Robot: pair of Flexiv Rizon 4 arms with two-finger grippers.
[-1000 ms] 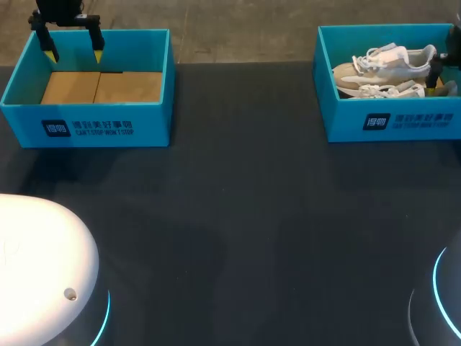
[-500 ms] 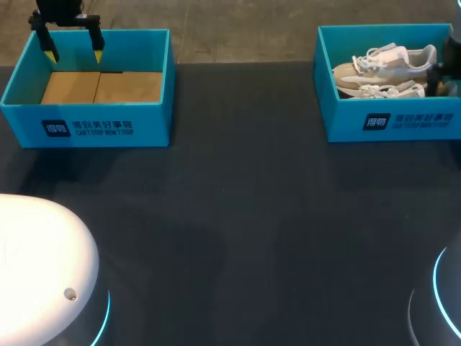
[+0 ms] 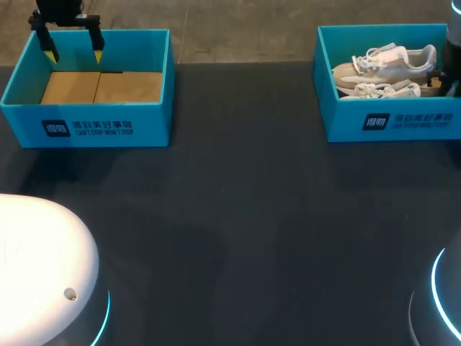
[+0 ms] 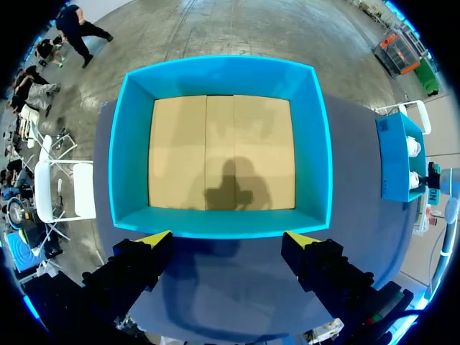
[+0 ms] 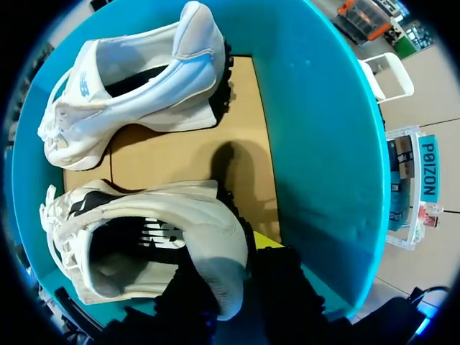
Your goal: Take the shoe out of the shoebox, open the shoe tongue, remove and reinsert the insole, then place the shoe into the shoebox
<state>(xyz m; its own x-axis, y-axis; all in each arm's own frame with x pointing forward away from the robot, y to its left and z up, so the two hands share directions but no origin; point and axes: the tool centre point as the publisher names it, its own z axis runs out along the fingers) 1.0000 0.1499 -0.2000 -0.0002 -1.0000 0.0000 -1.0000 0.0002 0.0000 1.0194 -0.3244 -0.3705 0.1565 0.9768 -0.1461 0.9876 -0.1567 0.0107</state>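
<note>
The right fingers [image 5: 267, 241] reach down into the right shoebox [image 3: 389, 124] and clamp the heel of the near shoe [image 5: 144, 244] from both sides. This shoe lies on its side on the cardboard floor. A second shoe [image 5: 136, 93] lies beside it, against the far wall. The left fingers [image 3: 98, 52] hang spread wide, holding nothing, above the left box [image 3: 86, 128]. Both boxes stand well apart on the dark desk [image 3: 238, 216].

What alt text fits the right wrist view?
The right hand grips the heel of the near white shoe inside a blue shoebox; a second white shoe lies beyond it on the box's cardboard floor.
</note>
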